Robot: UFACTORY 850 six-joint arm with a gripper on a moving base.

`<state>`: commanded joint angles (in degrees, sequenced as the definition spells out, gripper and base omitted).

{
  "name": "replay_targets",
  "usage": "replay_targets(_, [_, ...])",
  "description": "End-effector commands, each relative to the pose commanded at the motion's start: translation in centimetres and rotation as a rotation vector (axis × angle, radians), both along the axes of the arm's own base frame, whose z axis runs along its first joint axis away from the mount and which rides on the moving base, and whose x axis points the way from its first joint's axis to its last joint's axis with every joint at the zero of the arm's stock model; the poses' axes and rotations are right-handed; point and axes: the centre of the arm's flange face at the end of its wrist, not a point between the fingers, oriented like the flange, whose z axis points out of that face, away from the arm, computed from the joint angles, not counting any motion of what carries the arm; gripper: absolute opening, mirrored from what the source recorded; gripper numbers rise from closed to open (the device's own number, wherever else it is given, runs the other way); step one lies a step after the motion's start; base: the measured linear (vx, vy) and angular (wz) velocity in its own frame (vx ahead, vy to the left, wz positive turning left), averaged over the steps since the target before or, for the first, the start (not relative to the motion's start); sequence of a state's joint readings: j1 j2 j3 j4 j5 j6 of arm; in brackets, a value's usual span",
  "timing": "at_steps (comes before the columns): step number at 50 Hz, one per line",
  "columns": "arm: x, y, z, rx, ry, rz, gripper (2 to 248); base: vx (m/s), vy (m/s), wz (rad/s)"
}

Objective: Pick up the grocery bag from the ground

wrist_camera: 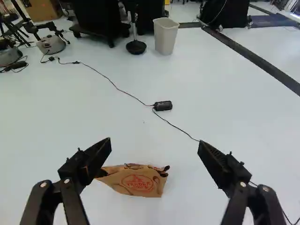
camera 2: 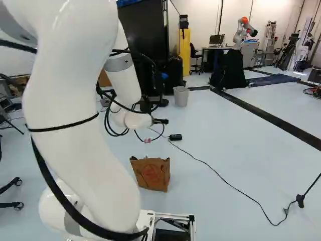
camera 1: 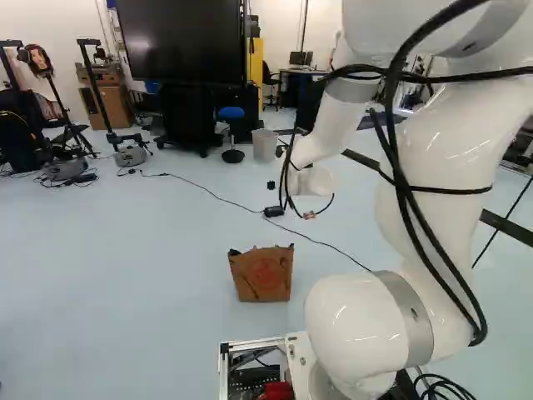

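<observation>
Tool is being held wide, empty; grocery bag is being supported by floor ahead of it; approach, grasp, lift remaining.

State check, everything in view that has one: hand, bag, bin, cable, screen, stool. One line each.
Hand: open, fingers wide apart, nothing gripped.
Grocery bag: upright on the floor, not gripped; contents can't be seen.
Bin: upright on the floor.
Cable: lying loosely curved across the floor, running to a small black box.
Large screen: dark.
Blue stool: upright.
</observation>
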<state>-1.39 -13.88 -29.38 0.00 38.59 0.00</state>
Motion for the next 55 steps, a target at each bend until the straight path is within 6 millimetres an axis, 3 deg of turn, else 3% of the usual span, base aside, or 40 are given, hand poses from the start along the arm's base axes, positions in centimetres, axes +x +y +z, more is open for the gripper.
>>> replay_targets(24, [4.9, 0.4, -3.6, 0.002, 0.091, 0.011, 247, 0.000, 0.000, 0.000])
replay_targets(55, [5.6, 0.5, -8.1, 0.005, 0.263, 0.013, 247, 0.000, 0.000, 0.000])
